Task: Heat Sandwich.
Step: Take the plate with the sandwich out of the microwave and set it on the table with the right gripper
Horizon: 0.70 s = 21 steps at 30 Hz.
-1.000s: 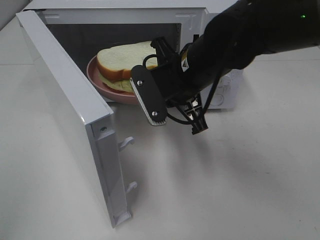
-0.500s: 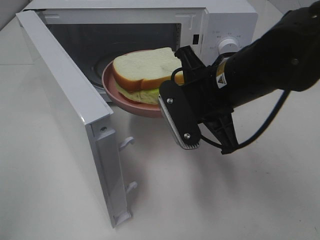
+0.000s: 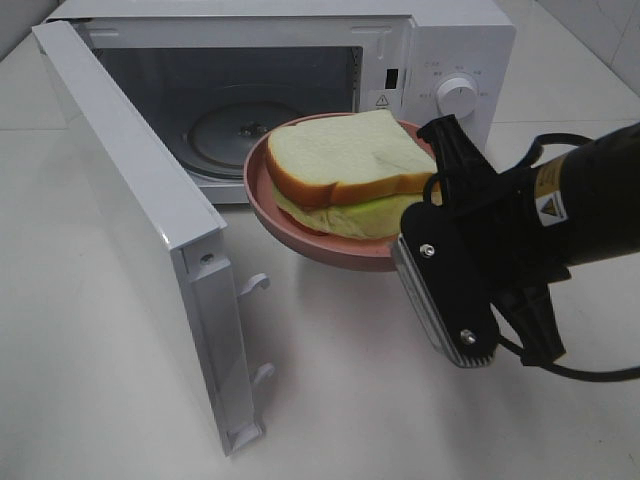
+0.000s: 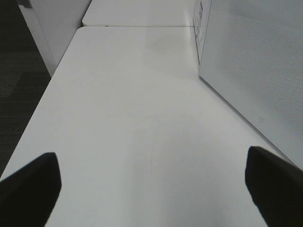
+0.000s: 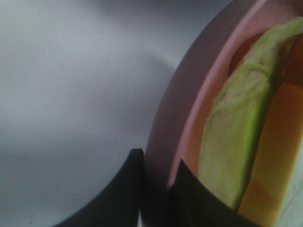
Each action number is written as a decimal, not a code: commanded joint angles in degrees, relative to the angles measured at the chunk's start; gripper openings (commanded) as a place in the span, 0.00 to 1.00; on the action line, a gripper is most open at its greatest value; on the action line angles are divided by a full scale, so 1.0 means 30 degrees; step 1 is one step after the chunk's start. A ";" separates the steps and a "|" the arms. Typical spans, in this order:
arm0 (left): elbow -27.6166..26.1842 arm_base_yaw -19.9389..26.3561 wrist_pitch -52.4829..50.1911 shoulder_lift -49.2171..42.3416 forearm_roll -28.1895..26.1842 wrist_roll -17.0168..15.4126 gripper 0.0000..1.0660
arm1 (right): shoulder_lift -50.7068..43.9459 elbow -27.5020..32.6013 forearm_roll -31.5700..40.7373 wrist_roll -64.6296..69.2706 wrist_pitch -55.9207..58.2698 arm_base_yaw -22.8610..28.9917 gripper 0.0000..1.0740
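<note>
Plate and sandwich came fully out of the oven since the earlier frames; right arm pulled back toward the right, exposing the glass turntable (image 3: pixel 238 132).

Left to right:
- Left claw (image 4: pixel 151 177) sat spread wide over bare tabletop (image 4: pixel 132 118), holding nothing, just beside the open microwave door (image 3: pixel 140 230). Off-frame in the high view.
- Door stood swung out fully; microwave (image 3: pixel 440 50) cavity was empty.
- Sandwich (image 3: pixel 345 160) rode on the pink plate (image 3: pixel 300 225), held in the air in front of the opening, clear of the tabletop.
- Right claw (image 5: pixel 156 182) was clamped on the plate's near rim, one finger outside, one inside next to the green filling.

Doing this step well, my read:
- Edge pinch only, so all the weight hung off the rim. Keep the wrist level; any tilt likely slides the sandwich toward the far lip.
- Lower slowly onto open tabletop, well apart from the door's swing.
- Release only once the base sits flat, then back out along the rim line so the inner finger doesn't drag the bread.
</note>
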 commanded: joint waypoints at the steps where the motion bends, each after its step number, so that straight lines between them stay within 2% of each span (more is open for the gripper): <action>1: 0.0057 0.0038 -0.0172 -0.0477 0.0019 0.0000 0.94 | -0.1127 0.0649 0.0000 0.0172 0.0000 -0.0038 0.00; 11: 0.0057 0.0038 -0.0172 -0.0477 0.0019 0.0000 0.94 | -0.4087 0.2655 -0.0019 0.0592 0.1241 -0.0038 0.00; 21: 0.0057 0.0038 -0.0172 -0.0477 0.0019 0.0000 0.94 | -0.6303 0.2884 -0.0325 0.1700 0.3113 -0.0038 0.00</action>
